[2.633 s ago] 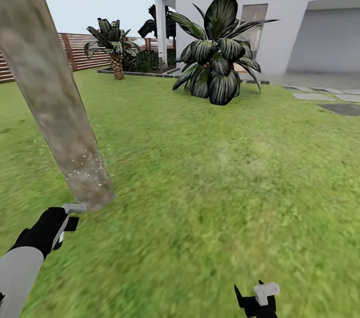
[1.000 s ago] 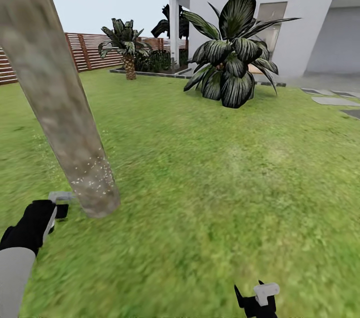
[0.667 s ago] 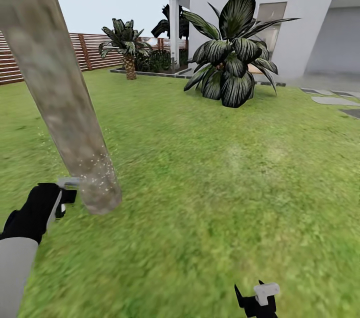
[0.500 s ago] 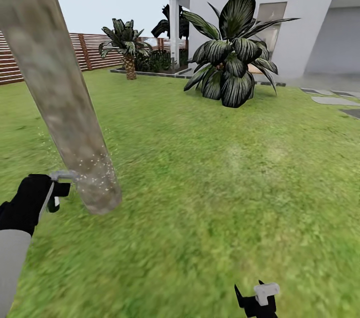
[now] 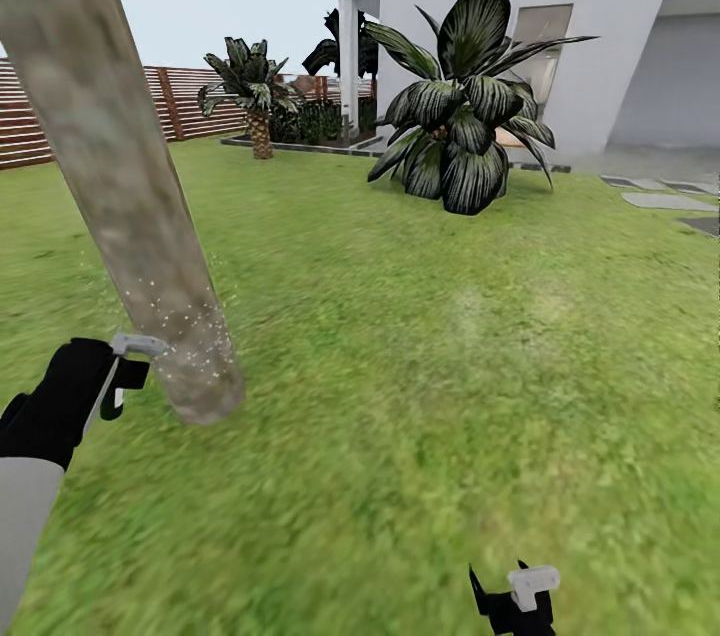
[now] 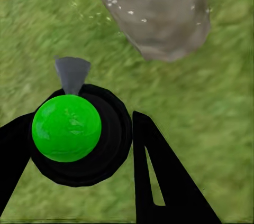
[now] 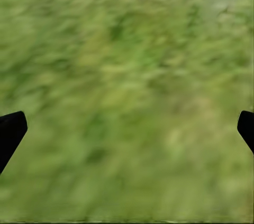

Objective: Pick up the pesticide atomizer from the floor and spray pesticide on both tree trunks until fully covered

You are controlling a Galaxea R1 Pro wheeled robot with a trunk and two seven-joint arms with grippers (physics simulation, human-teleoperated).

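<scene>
**Head view: atomizer held at foot of trunk**

Left gripper sits low at the left, just beside the base of the tree trunk. White specks dot the lower trunk. Left wrist view: both black fingers closed against the pesticide atomizer, green cap up, grey nozzle aimed at the trunk base. Right gripper hangs over grass; right wrist view shows fingertips spread wide apart, nothing between. Broad-leaved plant stands by the house.
</scene>
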